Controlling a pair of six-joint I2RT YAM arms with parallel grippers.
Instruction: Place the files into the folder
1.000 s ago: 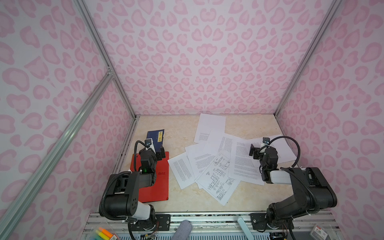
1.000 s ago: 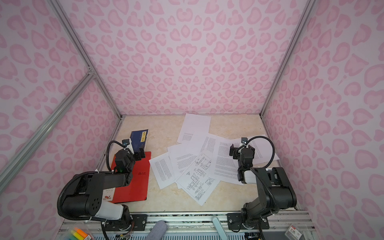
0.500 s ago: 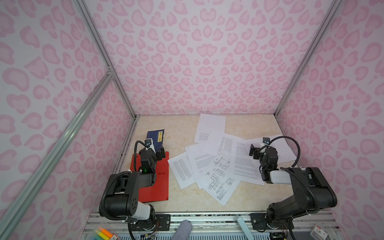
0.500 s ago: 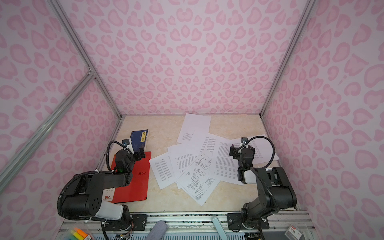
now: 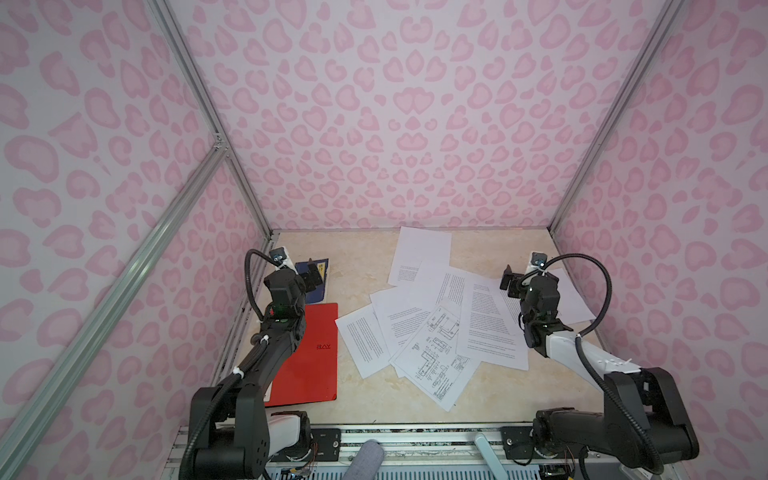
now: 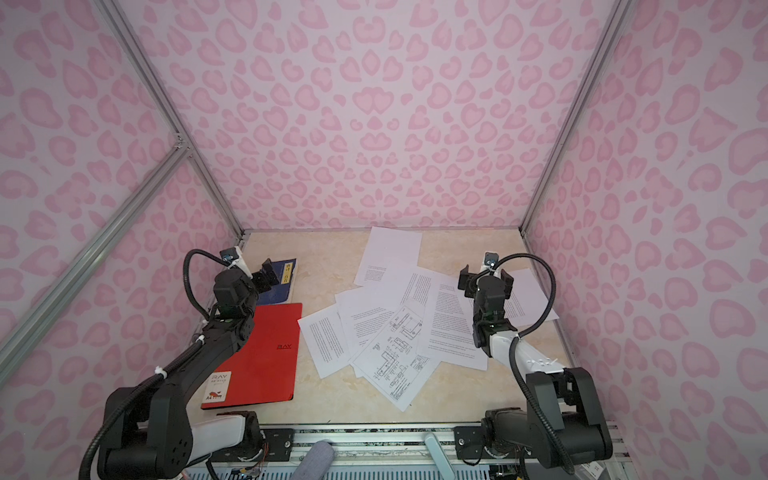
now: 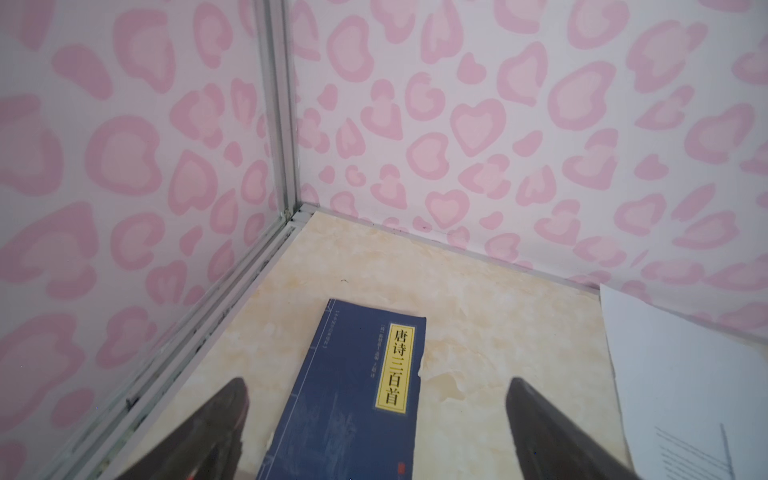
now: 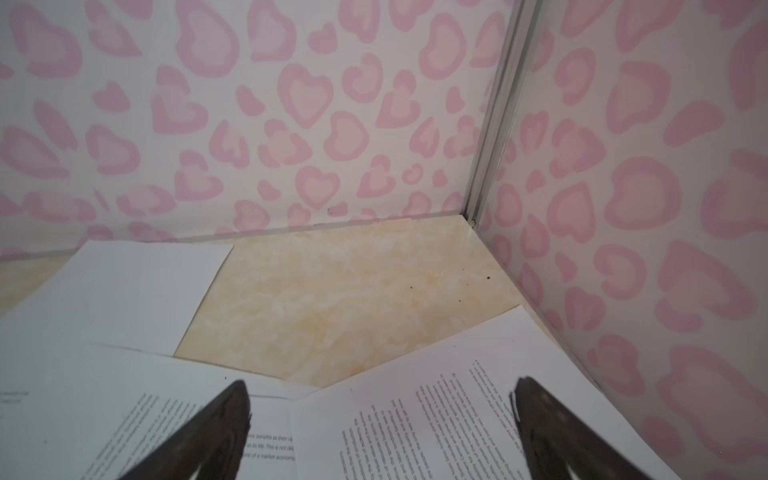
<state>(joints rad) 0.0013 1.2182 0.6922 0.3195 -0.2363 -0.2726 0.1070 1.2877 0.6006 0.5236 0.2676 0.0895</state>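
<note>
The flat red folder [image 5: 309,353] lies closed, loose white printed files [image 5: 449,328] just beside it. Our left gripper [image 7: 378,386] and right gripper [image 8: 381,384] gape wide, empty. We should first slip one jaw under its cover edge.

Left gripper [image 5: 312,276] jaws spread, empty — blue booklet [image 5: 319,293] beneath them, closed red folder [image 5: 316,361] behind, under arm. Right gripper [image 5: 514,284] jaws spread, empty — files [image 5: 440,324] overlapping beneath and beside.
</note>
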